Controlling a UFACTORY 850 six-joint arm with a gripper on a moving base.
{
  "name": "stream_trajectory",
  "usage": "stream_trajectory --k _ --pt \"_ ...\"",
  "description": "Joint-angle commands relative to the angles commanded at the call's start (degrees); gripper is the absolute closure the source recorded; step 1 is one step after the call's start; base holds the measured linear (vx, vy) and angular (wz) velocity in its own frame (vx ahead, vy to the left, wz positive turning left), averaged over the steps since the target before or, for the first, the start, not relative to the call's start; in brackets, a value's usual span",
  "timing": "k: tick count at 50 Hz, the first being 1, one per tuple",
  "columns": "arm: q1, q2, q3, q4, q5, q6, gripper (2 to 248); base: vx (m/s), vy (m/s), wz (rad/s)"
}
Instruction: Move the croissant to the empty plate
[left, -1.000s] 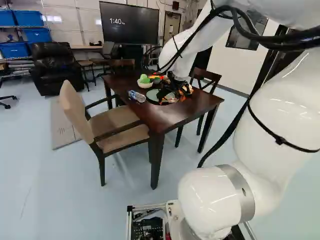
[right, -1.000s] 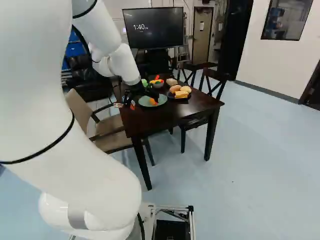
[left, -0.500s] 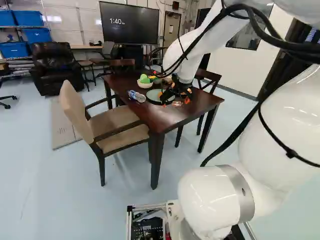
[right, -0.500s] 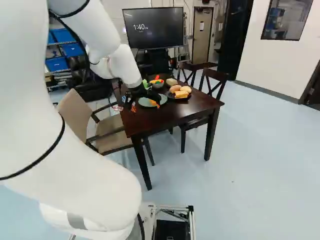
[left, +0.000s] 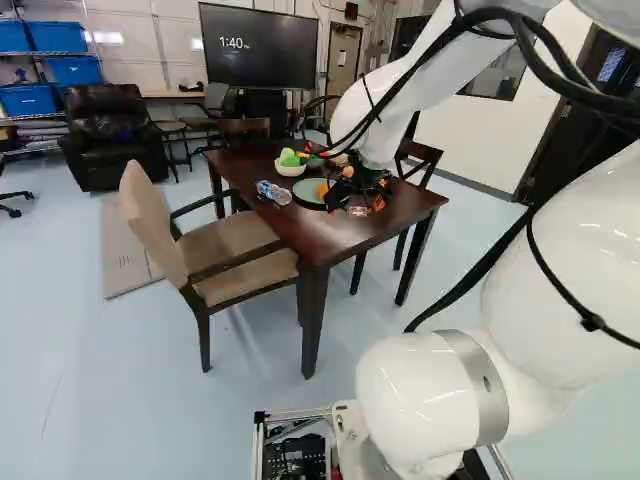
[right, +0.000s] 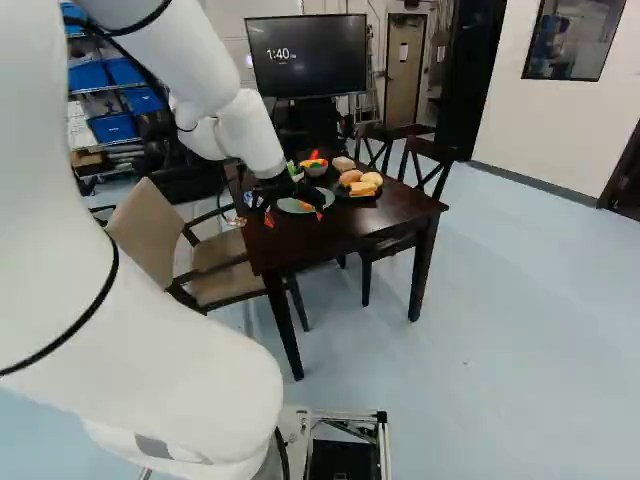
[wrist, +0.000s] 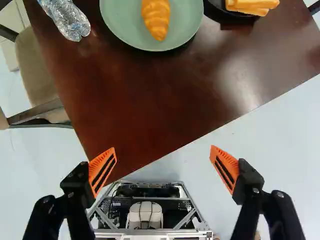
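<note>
The black two-finger gripper (right: 294, 214) hangs wide open near an edge of the dark wooden table (wrist: 135, 95). Ahead, an orange croissant (wrist: 157, 19) lies inside the round green plate's rim (wrist: 117, 32).

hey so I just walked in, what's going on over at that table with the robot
A white robot arm is reaching over the dark table, with the job of moving a croissant to the empty plate. The croissant is lying on the green plate, and nothing else shows on that plate. The gripper is open and holds nothing, with the plate out ahead of its fingers. So the croissant looks delivered, though I can't be certain the arm is finished.
</note>
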Motion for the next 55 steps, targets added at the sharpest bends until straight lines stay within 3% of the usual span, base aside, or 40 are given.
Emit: stream_trajectory --k 55 --pt "0.0 0.0 0.0 0.0 0.0 0.0 3 -0.047 -0.002 0.001"
